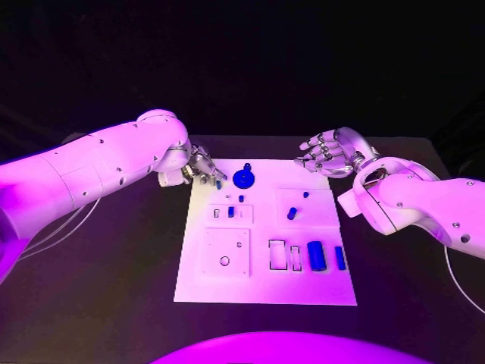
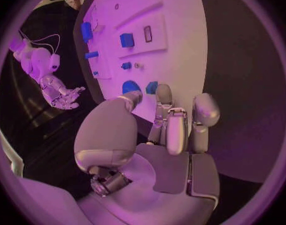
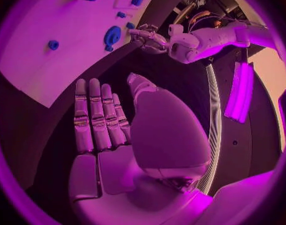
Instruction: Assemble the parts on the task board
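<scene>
The white rectangular task board (image 1: 264, 292) lies in the middle of the black table (image 1: 111, 303). On it, near the far edge, sits a round blue disc part (image 1: 244, 179). Closer to the robot there are small blue pegs (image 1: 230, 211) in the middle area, and a blue cylinder part (image 1: 316, 255) lies beside a thin blue bar (image 1: 340, 258) near the board's right side.

The left hand (image 1: 203, 168) is at the far left corner of the board, just beside the disc, its fingers bent downward; I cannot tell if it pinches something. The right hand (image 1: 332, 154) hovers past the far right corner, holding nothing, fingers spread and loosely curved.
</scene>
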